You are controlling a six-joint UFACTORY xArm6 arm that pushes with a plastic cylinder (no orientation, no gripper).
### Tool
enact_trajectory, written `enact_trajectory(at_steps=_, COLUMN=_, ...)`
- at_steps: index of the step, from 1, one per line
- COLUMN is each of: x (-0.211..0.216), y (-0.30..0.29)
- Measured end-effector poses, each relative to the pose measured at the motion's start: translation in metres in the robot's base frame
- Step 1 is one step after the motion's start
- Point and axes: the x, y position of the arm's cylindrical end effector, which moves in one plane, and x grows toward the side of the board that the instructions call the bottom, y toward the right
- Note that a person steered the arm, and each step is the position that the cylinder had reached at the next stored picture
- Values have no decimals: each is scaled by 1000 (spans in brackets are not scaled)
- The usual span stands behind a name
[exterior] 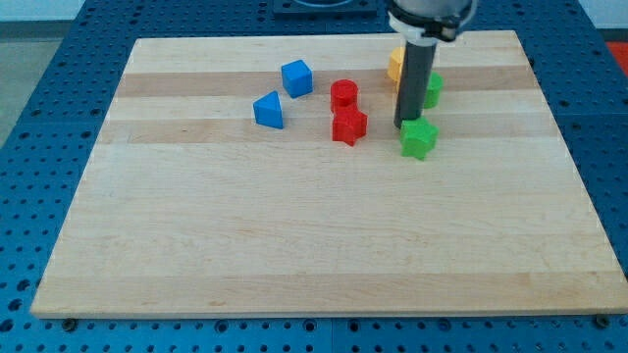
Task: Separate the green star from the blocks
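The green star (419, 138) lies on the wooden board at the view's upper right. My tip (401, 126) stands right at its upper left edge, touching or nearly so. Behind the rod, a second green block (433, 90) and a yellow block (394, 67) sit close together, both partly hidden by the rod, so their shapes are hard to tell. The star lies a short way below these two.
A red cylinder (343, 94) and a red star (348, 126) sit left of my tip. A blue cube (296, 77) and a blue triangle (268, 111) lie further left. The board's right edge (569, 157) is beyond the green star.
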Motion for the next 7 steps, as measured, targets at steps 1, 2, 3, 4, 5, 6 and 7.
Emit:
enact_trajectory(at_steps=1, x=5, y=3)
enact_trajectory(at_steps=2, x=5, y=3)
enact_trajectory(at_steps=3, x=7, y=71)
enact_trajectory(at_steps=4, x=8, y=116)
enact_trajectory(at_steps=5, x=11, y=103)
enact_trajectory(at_steps=6, x=24, y=78)
enact_trajectory(at_steps=7, x=27, y=55)
